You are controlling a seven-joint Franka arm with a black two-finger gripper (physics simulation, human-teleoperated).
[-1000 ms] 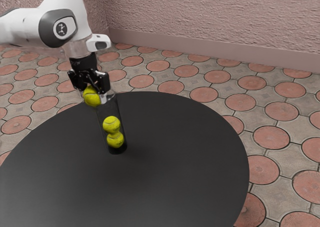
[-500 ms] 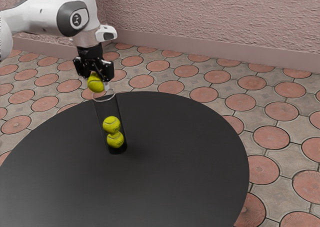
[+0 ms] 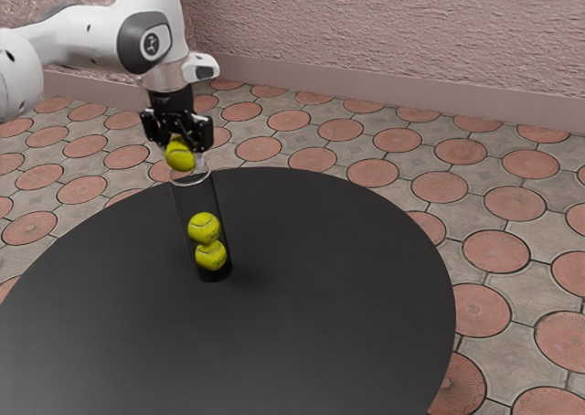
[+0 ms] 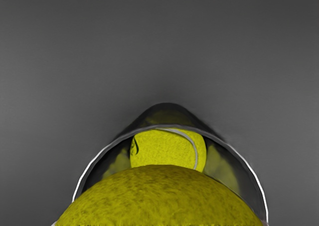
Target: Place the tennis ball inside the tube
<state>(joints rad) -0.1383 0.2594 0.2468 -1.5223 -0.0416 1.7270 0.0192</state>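
The end effector (image 3: 187, 150) grips the tennis ball (image 3: 179, 157), fingers parted to its width, above the clear tube (image 3: 192, 197). Two stacked balls (image 3: 204, 227) occupy the tube. Insertion is incomplete; remaining steps, as judged: centre over the rim, lower, release.

Set back and high, the exterior view faced the table (image 3: 329, 287) and far wall (image 3: 393, 31); the wrist view looked closely into the tube (image 3: 193, 198); both shared tube and table.
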